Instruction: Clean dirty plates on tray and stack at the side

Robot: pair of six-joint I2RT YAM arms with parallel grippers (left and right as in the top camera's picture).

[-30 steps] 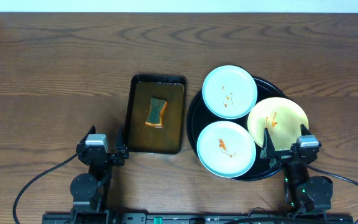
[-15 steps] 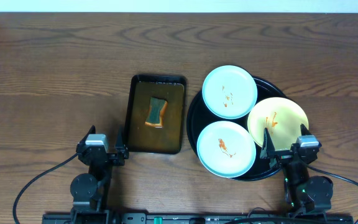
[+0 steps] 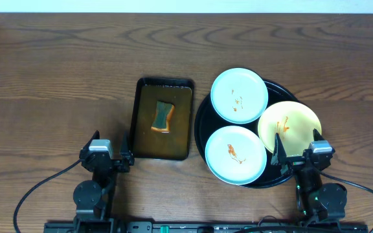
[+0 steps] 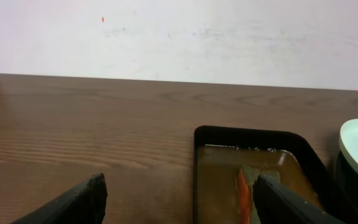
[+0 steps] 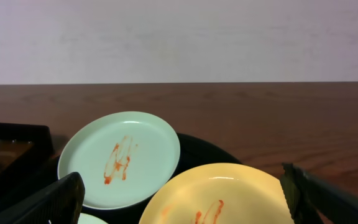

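— Where's the dirty stuff?
— All on the tray [image 3: 201, 122], right of your table's [image 3: 57, 77] middle: one mint plate [image 3: 239, 96] at the far side, a second mint plate [image 3: 236, 154] nearer you, and the yellow plate [image 3: 290, 126] to the right. Each carries orange-red smears.
— And my claws?
— Your left claw [image 4: 179, 205] is spread wide and holds nothing (it faces the brown tray [image 3: 136, 129] with the sponge [image 3: 163, 116]). Your right claw [image 5: 182, 202] is wide too, at the yellow plate's near edge.

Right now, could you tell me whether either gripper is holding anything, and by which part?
Nothing is held: the left gripper and the right gripper are both open and empty.
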